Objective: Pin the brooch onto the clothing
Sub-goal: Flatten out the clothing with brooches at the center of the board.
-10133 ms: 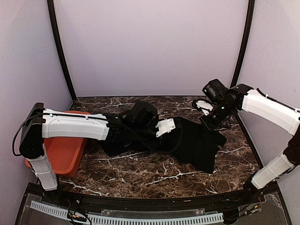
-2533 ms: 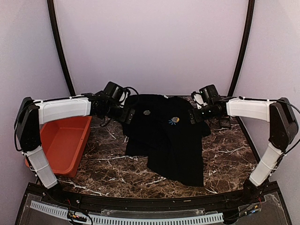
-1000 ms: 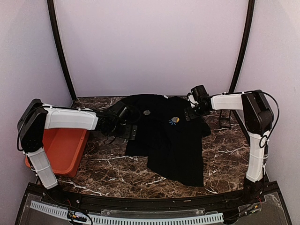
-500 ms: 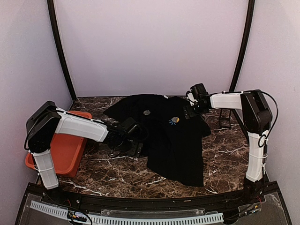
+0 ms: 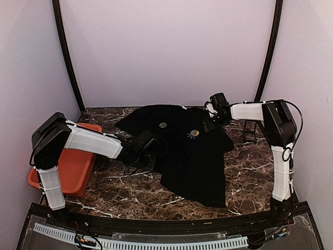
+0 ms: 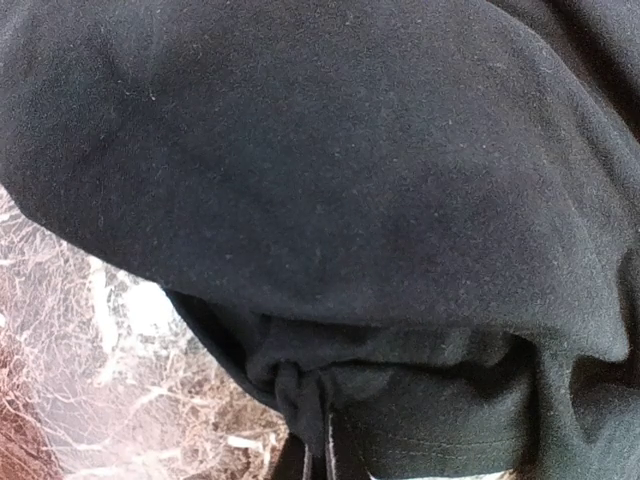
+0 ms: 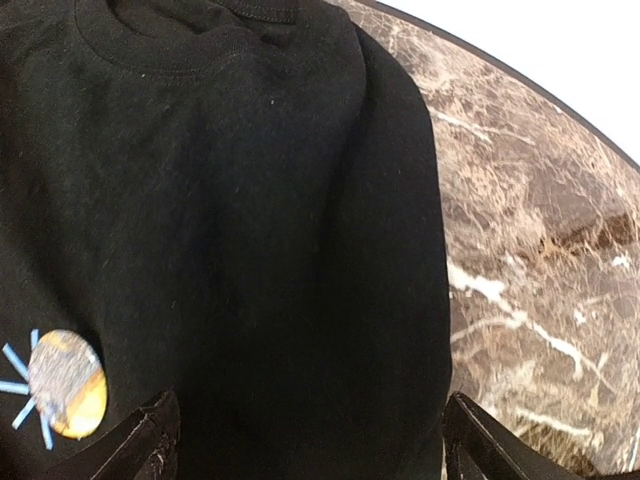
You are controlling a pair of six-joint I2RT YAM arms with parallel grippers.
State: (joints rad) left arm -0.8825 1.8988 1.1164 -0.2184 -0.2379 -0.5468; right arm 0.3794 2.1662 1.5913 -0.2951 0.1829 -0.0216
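Task barely begun: the black short-sleeved T-shirt (image 5: 192, 156) lies spread on the brown marble table (image 5: 260, 166), and a small grey disc, perhaps a pinned brooch, can be made out on it. The left gripper (image 6: 318, 462) is clenched on a bunched fold at the shirt's edge. The right gripper (image 7: 310, 445) gapes wide and empty above the shirt's shoulder, with the blue-and-yellow starburst print (image 7: 55, 385) just beside one finger.

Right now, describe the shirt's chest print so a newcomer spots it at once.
On the marble table, a black T-shirt lies spread out. On its chest, beside the open right pincer, is the print: a small yellow-and-grey disc with blue rays, the only bright colour on the cloth.
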